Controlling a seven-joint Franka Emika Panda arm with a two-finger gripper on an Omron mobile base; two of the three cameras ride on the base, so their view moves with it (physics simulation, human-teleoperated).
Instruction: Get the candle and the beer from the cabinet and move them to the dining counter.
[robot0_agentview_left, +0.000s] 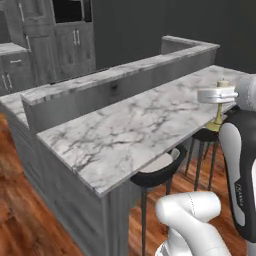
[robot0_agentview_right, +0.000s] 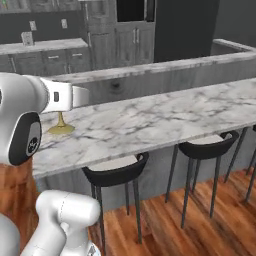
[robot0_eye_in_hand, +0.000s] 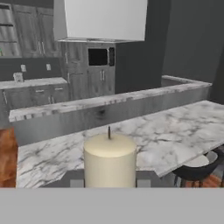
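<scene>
— Candle (robot0_eye_in_hand: 109, 159), item one of two: we log it nearest the hand camera, cream stub with a dark wick, upright. In the right base view its brass-gold base (robot0_agentview_right: 61, 129) hangs in the air by the dining counter (robot0_agentview_right: 165, 117), close to that slab's near edge at the arm's end.

— Gripper (robot0_agentview_left: 220, 97) state?

— Holding the candle. The hand sits right over the candle, and the finger tips hold it up. We can say the holder's foot is off the marble.

— Step in hand, then?

— Our judgement: carrying the candle to its place at the dining counter, first half of the task near its end. Next move calls for keeping the grip and carrying the candle on over the counter so the stub is not tipped.

— Farther items?

— Raised marble ledge (robot0_agentview_right: 150, 70) behind the slab; two black stools (robot0_agentview_right: 116, 172) under its near edge; beyond, the grey cabinet (robot0_agentview_right: 135, 35) against the far wall. Beer: we make out no bottle there at this range; fetching it remains to do.
</scene>
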